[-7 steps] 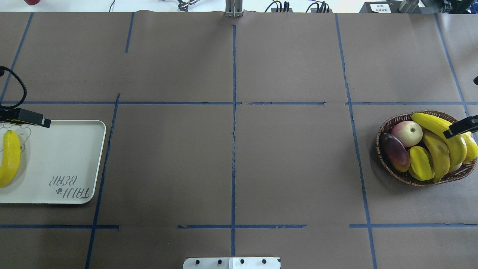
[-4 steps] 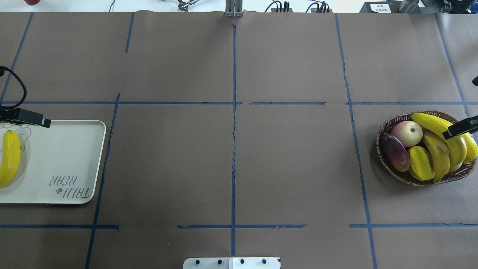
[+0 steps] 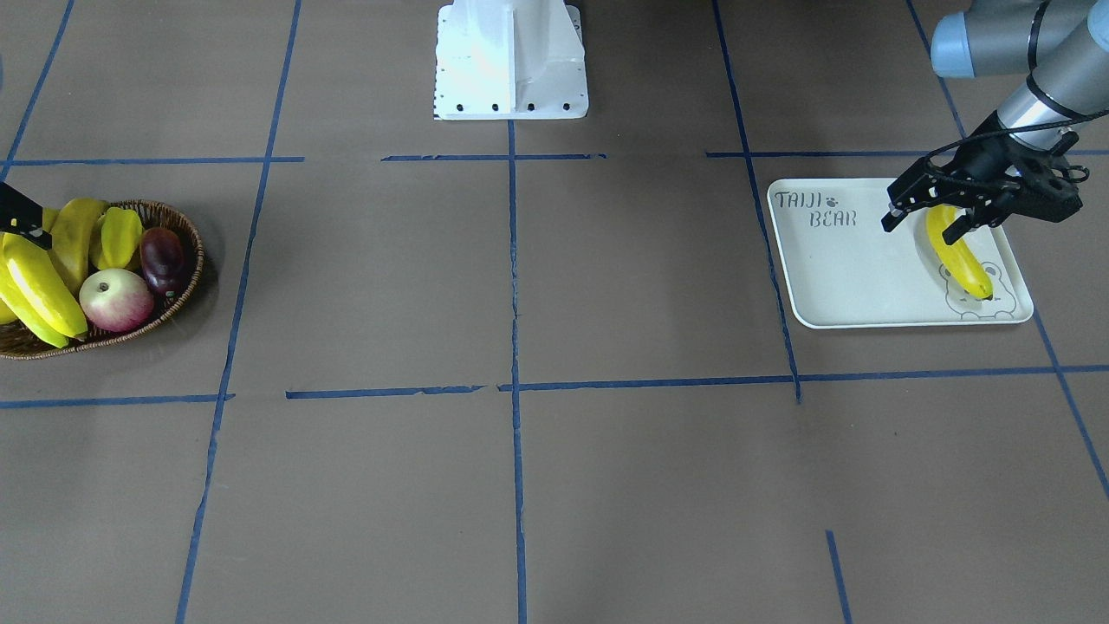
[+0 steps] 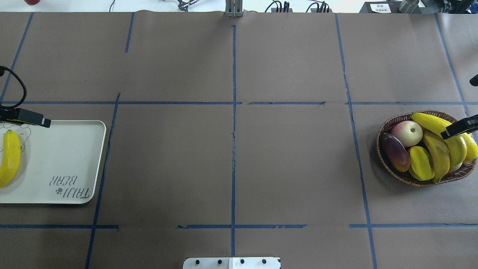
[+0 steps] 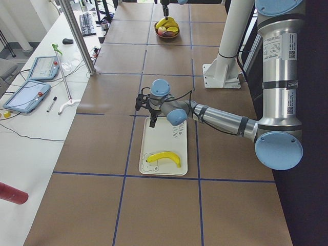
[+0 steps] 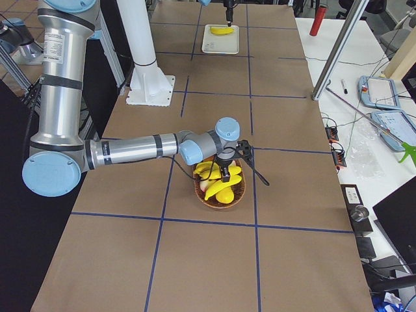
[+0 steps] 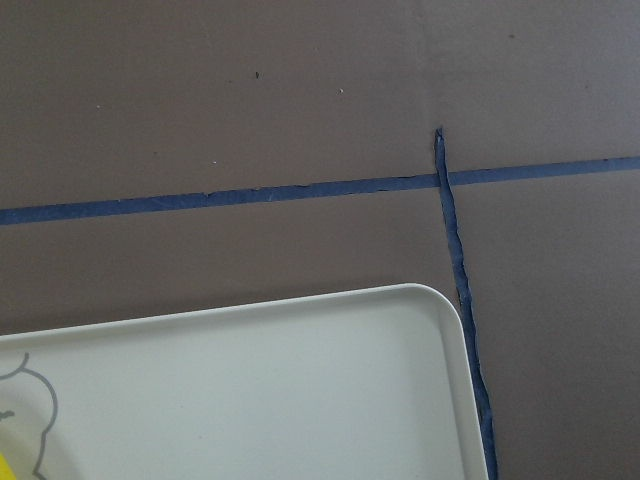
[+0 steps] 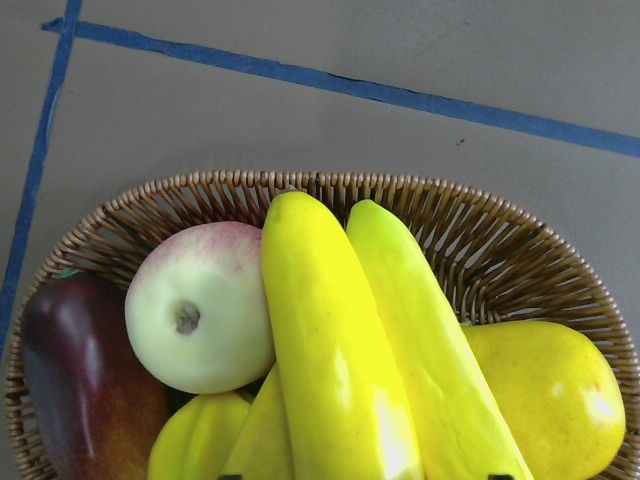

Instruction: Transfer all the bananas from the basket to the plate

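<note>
My right tool (image 6: pixel 226 172), spread and empty above the basket (image 4: pixel 388 123), should straddle the top banana (image 8: pixel 330 360) mid-length. My left tool (image 3: pixel 920 230) gapes empty too.

The rounded corner of a pale cream rectangular tray (image 7: pixel 300 400) with a raised rim filled the lower part of the left wrist view, lying on a brown paper table covering (image 7: pixel 250 90). A thin grey line drawing (image 7: pixel 45 395), only partly in view, curved across the tray's lower left. A sliver of glossy yellow banana (image 7: pixel 5 468) showed at the bottom left edge. One strip of blue tape (image 7: pixel 250 190) ran across the paper beyond the tray. A second, rougher blue tape strip (image 7: pixel 462 300) crossed it and ran down just beside the tray's corner.
</note>
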Action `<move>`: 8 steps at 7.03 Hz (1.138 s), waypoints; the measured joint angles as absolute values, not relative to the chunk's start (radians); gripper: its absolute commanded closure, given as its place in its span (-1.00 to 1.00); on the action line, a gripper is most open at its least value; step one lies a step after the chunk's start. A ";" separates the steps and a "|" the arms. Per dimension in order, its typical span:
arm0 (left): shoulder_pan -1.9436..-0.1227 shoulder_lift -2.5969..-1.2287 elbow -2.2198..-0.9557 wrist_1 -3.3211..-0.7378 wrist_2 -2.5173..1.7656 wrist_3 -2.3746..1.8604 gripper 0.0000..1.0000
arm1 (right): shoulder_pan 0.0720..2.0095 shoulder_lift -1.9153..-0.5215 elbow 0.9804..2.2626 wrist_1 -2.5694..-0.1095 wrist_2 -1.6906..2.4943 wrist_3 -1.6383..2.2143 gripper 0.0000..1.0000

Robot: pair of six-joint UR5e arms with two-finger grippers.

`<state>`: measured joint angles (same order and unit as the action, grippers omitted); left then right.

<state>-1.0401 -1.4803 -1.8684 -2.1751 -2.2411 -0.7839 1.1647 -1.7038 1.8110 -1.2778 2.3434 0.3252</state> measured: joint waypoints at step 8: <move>-1.039 -1.480 -1.867 -2.175 -2.241 -0.781 -1.00 | 1.145 -1.723 1.820 -1.277 2.345 0.322 0.96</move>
